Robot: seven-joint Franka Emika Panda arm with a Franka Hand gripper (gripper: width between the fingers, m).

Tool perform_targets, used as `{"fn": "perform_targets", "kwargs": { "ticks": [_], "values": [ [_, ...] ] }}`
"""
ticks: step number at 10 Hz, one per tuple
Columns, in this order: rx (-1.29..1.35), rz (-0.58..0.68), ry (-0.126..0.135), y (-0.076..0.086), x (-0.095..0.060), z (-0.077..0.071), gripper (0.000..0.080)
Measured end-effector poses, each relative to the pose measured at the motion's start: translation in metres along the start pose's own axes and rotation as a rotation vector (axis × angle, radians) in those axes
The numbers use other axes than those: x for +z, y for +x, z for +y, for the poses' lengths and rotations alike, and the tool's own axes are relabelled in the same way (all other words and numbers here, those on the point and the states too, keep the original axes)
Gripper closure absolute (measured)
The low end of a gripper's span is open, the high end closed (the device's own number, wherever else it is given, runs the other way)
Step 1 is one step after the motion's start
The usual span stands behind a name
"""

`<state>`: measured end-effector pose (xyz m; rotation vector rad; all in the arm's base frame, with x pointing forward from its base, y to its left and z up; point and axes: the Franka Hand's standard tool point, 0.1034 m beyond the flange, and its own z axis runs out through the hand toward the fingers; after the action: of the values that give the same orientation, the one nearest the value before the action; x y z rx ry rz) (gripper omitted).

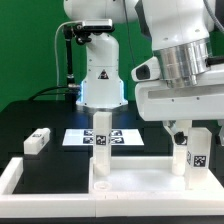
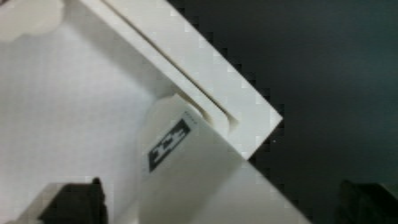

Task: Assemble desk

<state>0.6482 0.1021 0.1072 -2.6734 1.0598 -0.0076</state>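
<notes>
The desk's white tabletop panel (image 1: 140,178) lies flat near the front of the exterior view. Three white block legs stand upright on it: one (image 1: 101,140) toward the exterior view's left, another (image 1: 197,152) at the right with its tag facing the camera, and a third just left of that one. My gripper (image 1: 198,135) hangs over that right leg, open, its fingers either side of the leg's top and apart from it. In the wrist view the tagged leg (image 2: 196,170) runs between my dark fingertips (image 2: 71,205), with the tabletop (image 2: 54,110) behind; the gripper (image 2: 217,205) holds nothing.
A loose white leg (image 1: 38,140) lies on the black table at the exterior view's left. The marker board (image 1: 120,138) lies behind the tabletop. A low white border rail (image 1: 12,180) runs along the front and left. The arm's base (image 1: 100,75) stands at the back.
</notes>
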Motion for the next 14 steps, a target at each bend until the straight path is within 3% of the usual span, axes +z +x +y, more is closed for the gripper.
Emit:
{"fn": "perform_targets", "kwargs": {
  "ticks": [1,3,5,7,8,9,14],
  "values": [
    [-0.174,-0.011,-0.052,-0.0017,-0.0029,0.0006,0.0150],
    [-0.523,-0.012,-0.089,0.0058,-0.0048,0.0039,0.0150],
    [-0.560,-0.004,-0.090,0.0030,-0.0013,0.0031,0.0150],
    [-0.529,-0.002,-0.090,0.0029,-0.0012,0.0030,0.0397],
    [-0.461,0.001,-0.089,0.0028,-0.0014,0.0028,0.0397],
    [-0.412,0.005,-0.090,0.0036,-0.0017,0.0033,0.0504],
    [-0.083,0.022,-0.089,0.0077,-0.0037,0.0058,0.0504]
  ]
}}
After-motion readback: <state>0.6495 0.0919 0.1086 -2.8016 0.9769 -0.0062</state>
